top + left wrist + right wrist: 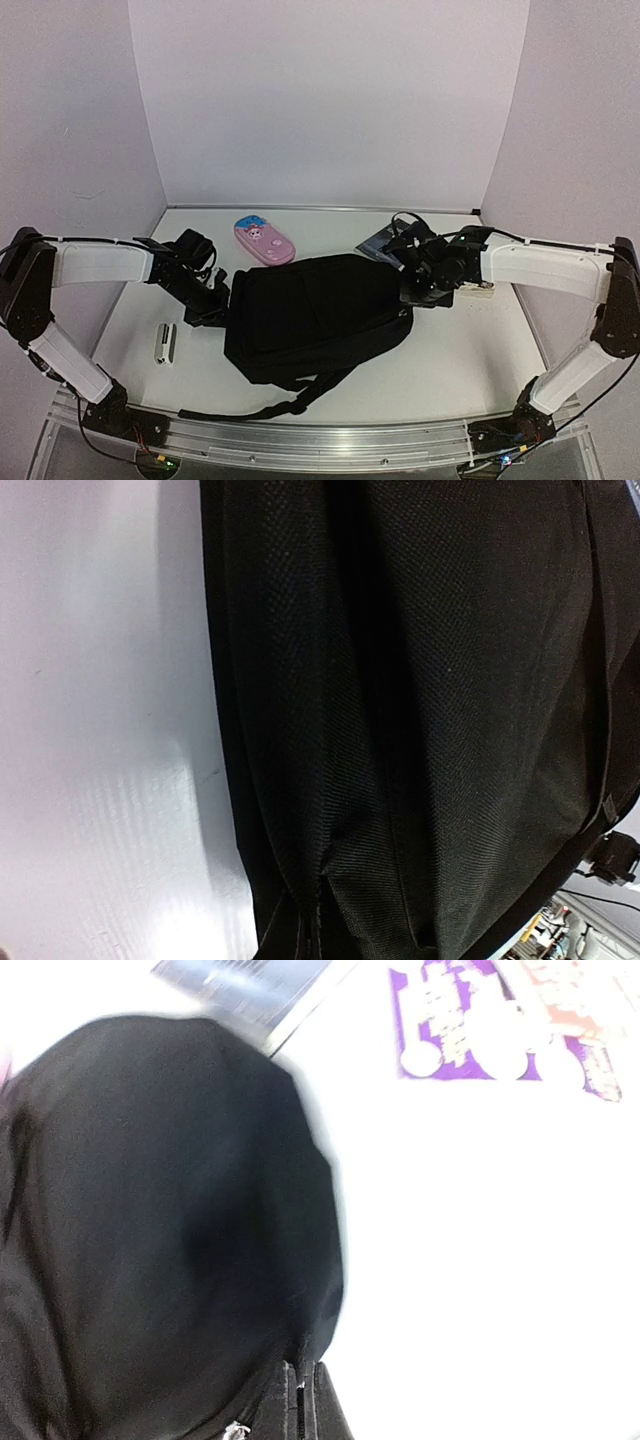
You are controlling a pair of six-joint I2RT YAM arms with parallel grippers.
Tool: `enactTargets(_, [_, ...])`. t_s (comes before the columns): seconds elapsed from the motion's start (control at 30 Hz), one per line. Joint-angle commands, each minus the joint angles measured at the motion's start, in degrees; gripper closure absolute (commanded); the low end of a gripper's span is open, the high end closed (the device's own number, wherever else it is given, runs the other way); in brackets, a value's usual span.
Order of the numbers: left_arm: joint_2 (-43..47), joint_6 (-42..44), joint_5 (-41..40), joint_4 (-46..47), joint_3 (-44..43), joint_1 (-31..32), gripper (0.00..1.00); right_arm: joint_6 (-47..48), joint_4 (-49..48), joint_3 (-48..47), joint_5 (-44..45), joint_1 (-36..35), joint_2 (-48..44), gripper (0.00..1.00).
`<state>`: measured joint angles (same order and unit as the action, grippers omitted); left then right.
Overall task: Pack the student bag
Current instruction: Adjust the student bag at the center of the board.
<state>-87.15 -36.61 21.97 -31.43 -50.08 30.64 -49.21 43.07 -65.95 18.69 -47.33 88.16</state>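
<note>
Listing contents at an early stage of packing; nothing appears to be loaded yet.

Item 1: student bag. It lies flat at the middle of the tabletop, straps trailing toward the near edge. Its zipper looks closed in both wrist views.

Item 2: left pincer. Set against the bag's left edge with its jaws together. Whether any fabric or a zipper pull is caught between them cannot be told, as the fingertips show only at the bottom edge of the wrist view, against the black fabric.

Item 3: right pincer. Set at the bag's upper right corner, jaws together. Nothing is visibly held.

Item 4: pink case. It sits just behind the bag.

Item 5: small white-and-dark object. It sits left of the bag, apart from it.

Item 6: grey-blue flat item. It sits behind the bag's right corner.

Item 7: purple-and-orange printed packet. It sits right of the bag.

Step in hand, as judged: getting a hold on the bag in order to open it.

Next move calls for one arm to steady the fabric while the other finds a zipper pull and draws it along its track. A slack fabric grip may simply drag the whole bag.
</note>
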Motion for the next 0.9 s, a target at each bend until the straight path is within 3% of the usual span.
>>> enactTargets(0.0, [3.04, 2.78, -5.86, -4.64, 0.43, -1.1, 1.0, 1.41, -3.21, 0.52, 3.2, 6.51, -0.78, 1.0])
enactTargets(0.17, [3.69, 2.74, -5.38, -4.83, 0.38, -1.11, 1.0, 4.28, -9.32, 1.48, 0.14, 11.14, -2.08, 1.0])
enactTargets(0.27, [4.3, 4.16, -5.8, -7.11, -2.24, -1.11, 0.98, 6.13, -13.16, 0.26, -7.14, 11.32, -2.12, 1.0])
enactTargets(0.33, [5.1, 5.93, -6.46, -9.64, -5.68, -1.11, 0.82, 7.45, -16.09, -0.03, -13.32, 11.33, -2.43, 1.0])
enactTargets(0.43, [6.67, 10.26, -6.9, -12.39, -12.99, -1.11, 0.42, 8.51, -18.24, 0.12, -18.21, 11.3, -3.1, 1.0])
enactTargets(0.53, [6.46, 14.87, -4.48, -11.84, -19.64, -1.02, 0.25, 8.84, -18.54, 0.37, -20.56, 11.24, -3.48, 1.0])
enactTargets(0.7, [-0.21, 17.15, 8.7, -4.59, -27.05, -0.01, 0.19, 8.19, -19.11, 0.07, -21.83, 11.26, -3.26, 1.0])
enactTargets(0.87, [-9.84, 17.16, 13.56, 3.48, -33.31, 7.04, 0.19, 7.28, -19.7, 0.69, -21.19, 11.25, -3.36, 1.0])
